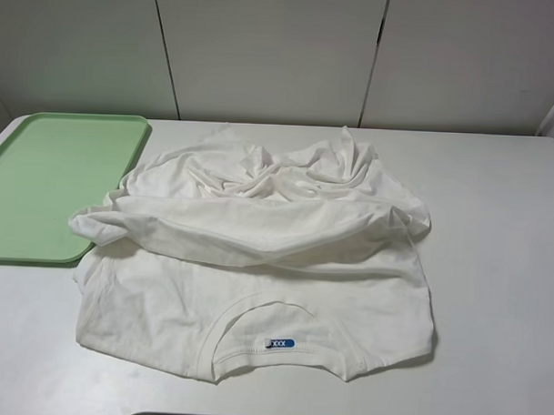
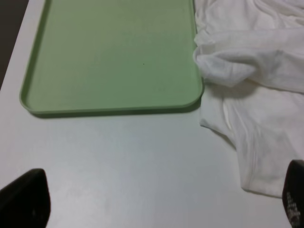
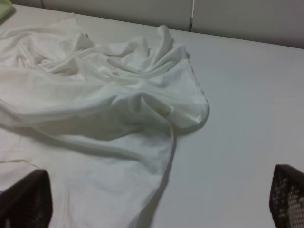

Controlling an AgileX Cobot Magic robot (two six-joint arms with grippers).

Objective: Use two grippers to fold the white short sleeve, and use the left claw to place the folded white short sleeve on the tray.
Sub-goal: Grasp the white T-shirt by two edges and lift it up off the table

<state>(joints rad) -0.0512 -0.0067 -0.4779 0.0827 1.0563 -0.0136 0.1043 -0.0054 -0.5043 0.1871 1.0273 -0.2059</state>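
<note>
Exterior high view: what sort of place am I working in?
Probably a lab test bench, not a home: a plain white table, bare white wall panels behind it, and only the white short sleeve and the tray laid out.

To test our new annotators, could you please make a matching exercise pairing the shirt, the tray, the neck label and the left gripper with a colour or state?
1. white short sleeve
2. tray
3. neck label
4. left gripper

A. blue
B. open, holding nothing
C. pale green
D. white, crumpled mid-table

Pairs: 1-D, 2-C, 3-A, 4-B
</note>
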